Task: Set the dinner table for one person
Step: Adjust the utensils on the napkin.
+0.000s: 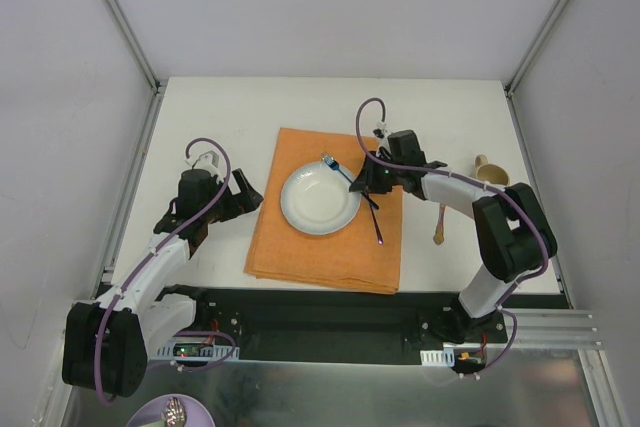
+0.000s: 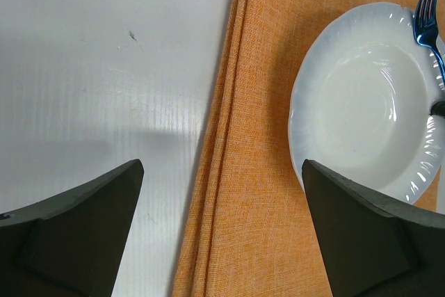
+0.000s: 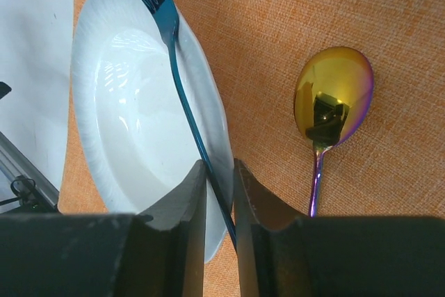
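Note:
On the white dinner table (image 1: 220,117) lies an orange placemat (image 1: 300,252) with a white plate (image 1: 320,199) on it. My right gripper (image 1: 368,183) (image 3: 219,172) is shut on the handle of a blue fork (image 1: 335,166) (image 3: 177,74); the fork's tines reach over the plate's (image 3: 132,123) far rim. An iridescent spoon (image 1: 379,229) (image 3: 332,95) rests on the placemat (image 3: 278,26) just right of the plate. My left gripper (image 1: 245,192) (image 2: 222,165) stands open and empty over the placemat's (image 2: 264,172) left edge, with the plate (image 2: 368,109) to its right.
A tan cup (image 1: 490,169) stands at the table's right side, with a wooden utensil (image 1: 440,225) lying in front of it. Metal rails (image 1: 135,197) edge the table. A lilac dish (image 1: 175,412) sits below the near edge, by the left arm's base.

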